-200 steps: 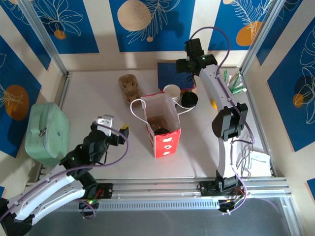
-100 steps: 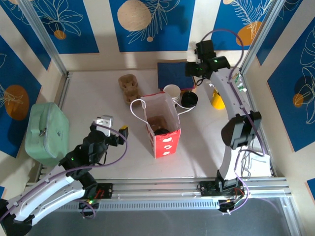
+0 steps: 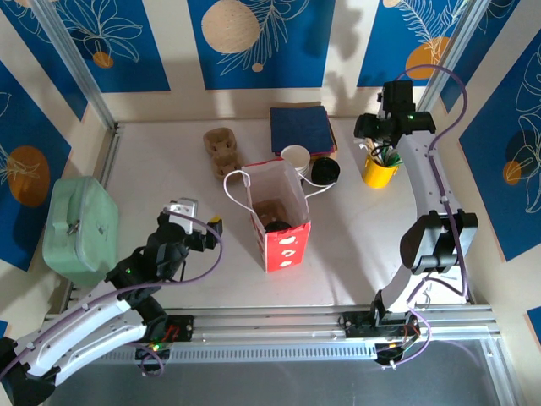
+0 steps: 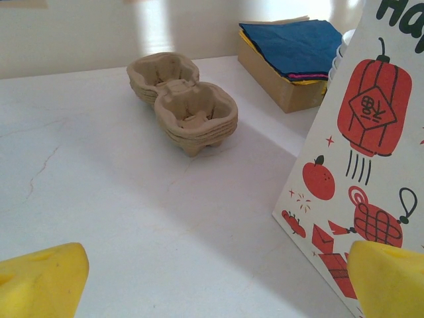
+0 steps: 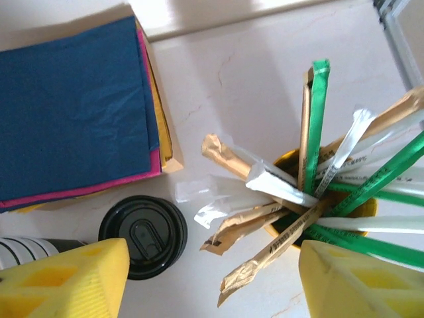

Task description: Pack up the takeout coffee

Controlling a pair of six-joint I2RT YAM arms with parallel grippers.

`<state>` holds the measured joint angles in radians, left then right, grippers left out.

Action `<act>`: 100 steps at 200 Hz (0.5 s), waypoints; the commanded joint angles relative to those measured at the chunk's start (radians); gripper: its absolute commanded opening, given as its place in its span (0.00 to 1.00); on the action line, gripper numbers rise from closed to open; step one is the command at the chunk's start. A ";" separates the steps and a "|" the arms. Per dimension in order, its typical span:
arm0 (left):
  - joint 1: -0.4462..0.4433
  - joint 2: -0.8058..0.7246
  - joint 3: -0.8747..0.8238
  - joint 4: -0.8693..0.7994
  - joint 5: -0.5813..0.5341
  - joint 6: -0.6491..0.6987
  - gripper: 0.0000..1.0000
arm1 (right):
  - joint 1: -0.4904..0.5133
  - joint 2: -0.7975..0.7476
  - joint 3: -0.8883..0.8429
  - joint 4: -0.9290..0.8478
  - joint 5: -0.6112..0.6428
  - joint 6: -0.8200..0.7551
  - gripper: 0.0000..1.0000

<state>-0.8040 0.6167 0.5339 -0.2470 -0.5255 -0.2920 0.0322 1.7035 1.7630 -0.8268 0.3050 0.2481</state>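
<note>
The red-and-white paper bag [image 3: 275, 216] stands open mid-table, and its printed side [image 4: 371, 146] fills the right of the left wrist view. Inside it lie a brown cardboard carrier and a round black lid [image 3: 279, 226], likely the takeout coffee; any green side is hidden. My left gripper [image 3: 196, 218] [image 4: 218, 285] is open, well above bare table left of the bag. My right gripper [image 3: 374, 142] [image 5: 212, 281] is open, hovering over the yellow cup of wrapped straws [image 3: 380, 169] [image 5: 318, 199], holding nothing.
A loose stack of black lids [image 3: 325, 171] [image 5: 142, 235] and white lidless cups [image 3: 296, 156] sit behind the bag. Blue napkins in a box [image 3: 300, 127] [image 5: 73, 106] lie at the back. Pulp cup carriers [image 3: 222, 148] [image 4: 182, 103] are back left; a mint-green case [image 3: 80, 228] is far left.
My right arm has swung rightward from above the napkins and cups to above the yellow straw cup. The left arm has hardly moved.
</note>
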 commanded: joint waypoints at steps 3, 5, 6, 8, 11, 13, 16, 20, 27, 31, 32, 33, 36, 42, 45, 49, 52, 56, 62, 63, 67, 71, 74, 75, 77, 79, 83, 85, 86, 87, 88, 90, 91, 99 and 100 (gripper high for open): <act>-0.009 -0.014 -0.005 0.020 -0.004 -0.018 1.00 | -0.010 -0.020 -0.018 0.012 -0.050 0.017 0.66; -0.008 -0.013 -0.004 0.021 -0.003 -0.018 1.00 | -0.010 -0.019 -0.019 0.012 -0.049 0.017 0.66; -0.008 -0.013 -0.004 0.020 -0.004 -0.018 1.00 | -0.010 -0.019 -0.019 0.012 -0.049 0.017 0.66; -0.008 -0.013 -0.003 0.021 -0.003 -0.018 1.00 | -0.011 -0.019 -0.022 0.013 -0.051 0.017 0.66; -0.008 -0.014 -0.004 0.022 -0.003 -0.018 1.00 | -0.011 -0.019 -0.024 0.013 -0.052 0.017 0.65; -0.008 -0.013 -0.005 0.022 -0.002 -0.019 1.00 | -0.011 -0.020 -0.024 0.013 -0.052 0.017 0.65; -0.008 -0.013 -0.005 0.022 -0.003 -0.019 1.00 | -0.012 -0.019 -0.024 0.011 -0.053 0.016 0.65; -0.008 -0.012 -0.005 0.023 -0.004 -0.019 1.00 | -0.013 -0.018 -0.026 0.010 -0.052 0.015 0.65; -0.008 -0.012 -0.005 0.025 -0.003 -0.019 1.00 | -0.012 -0.016 -0.028 0.010 -0.049 0.016 0.64; -0.008 -0.012 -0.007 0.027 -0.003 -0.021 1.00 | -0.014 -0.017 -0.032 0.010 -0.046 0.016 0.64; -0.008 -0.011 -0.007 0.026 -0.003 -0.020 1.00 | -0.014 -0.016 -0.032 0.009 -0.045 0.015 0.64; -0.008 -0.011 -0.007 0.027 -0.003 -0.020 1.00 | -0.015 -0.016 -0.032 0.011 -0.045 0.015 0.64; -0.008 -0.011 -0.006 0.029 -0.001 -0.022 1.00 | -0.015 -0.017 -0.033 0.012 -0.043 0.014 0.64; -0.008 -0.010 -0.007 0.028 0.000 -0.021 1.00 | -0.020 -0.017 -0.037 0.017 -0.040 0.014 0.64; -0.008 -0.008 -0.007 0.029 0.000 -0.021 1.00 | -0.021 -0.016 -0.038 0.018 -0.039 0.016 0.64; -0.008 -0.007 -0.006 0.030 0.001 -0.021 1.00 | -0.025 -0.016 -0.039 0.023 -0.040 0.021 0.64; -0.008 -0.007 -0.006 0.031 0.002 -0.021 1.00 | -0.028 -0.017 -0.041 0.025 -0.043 0.023 0.64; -0.008 -0.005 -0.006 0.031 0.003 -0.020 1.00 | -0.033 -0.016 -0.043 0.030 -0.051 0.030 0.63; -0.008 -0.002 -0.005 0.032 0.004 -0.019 1.00 | -0.039 -0.015 -0.044 0.035 -0.060 0.042 0.62; -0.008 -0.002 -0.005 0.032 0.005 -0.019 1.00 | -0.041 -0.015 -0.044 0.036 -0.061 0.044 0.62; -0.008 -0.001 -0.005 0.032 0.005 -0.019 1.00 | -0.046 -0.015 -0.045 0.041 -0.068 0.050 0.61; -0.008 0.000 -0.005 0.034 0.005 -0.019 1.00 | -0.050 -0.014 -0.044 0.044 -0.071 0.055 0.60; -0.008 0.000 -0.005 0.036 0.006 -0.019 1.00 | -0.051 -0.014 -0.046 0.047 -0.072 0.059 0.59; -0.008 0.001 -0.005 0.036 0.006 -0.019 1.00 | -0.051 -0.013 -0.045 0.047 -0.073 0.059 0.59; -0.008 0.001 -0.005 0.036 0.007 -0.020 1.00 | -0.053 -0.014 -0.045 0.048 -0.072 0.060 0.59; -0.008 0.002 -0.004 0.037 0.008 -0.018 1.00 | -0.053 -0.014 -0.045 0.051 -0.071 0.061 0.59; -0.008 0.003 -0.003 0.040 0.007 -0.018 1.00 | -0.055 -0.013 -0.047 0.057 -0.068 0.064 0.58; -0.008 0.004 -0.004 0.041 0.009 -0.018 1.00 | -0.056 -0.012 -0.048 0.058 -0.066 0.064 0.58; -0.008 0.005 -0.005 0.041 0.009 -0.017 1.00 | -0.056 -0.012 -0.048 0.060 -0.065 0.065 0.58; -0.008 0.006 -0.004 0.042 0.010 -0.018 1.00 | -0.057 -0.011 -0.048 0.061 -0.065 0.066 0.58; -0.008 0.006 -0.004 0.043 0.010 -0.018 1.00 | -0.057 -0.010 -0.048 0.062 -0.064 0.065 0.58; -0.008 0.006 -0.003 0.044 0.011 -0.017 1.00 | -0.058 -0.010 -0.048 0.064 -0.064 0.067 0.58; -0.008 0.006 -0.003 0.045 0.011 -0.017 1.00 | -0.058 -0.009 -0.048 0.066 -0.063 0.068 0.58; -0.008 0.009 -0.003 0.047 0.013 -0.015 1.00 | -0.063 -0.005 -0.045 0.077 -0.064 0.072 0.57; -0.009 0.009 -0.003 0.048 0.013 -0.015 1.00 | -0.063 -0.004 -0.044 0.078 -0.065 0.072 0.57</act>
<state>-0.8040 0.6216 0.5339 -0.2390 -0.5251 -0.2920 -0.0174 1.7039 1.7267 -0.7952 0.2623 0.2871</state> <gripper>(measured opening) 0.999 0.577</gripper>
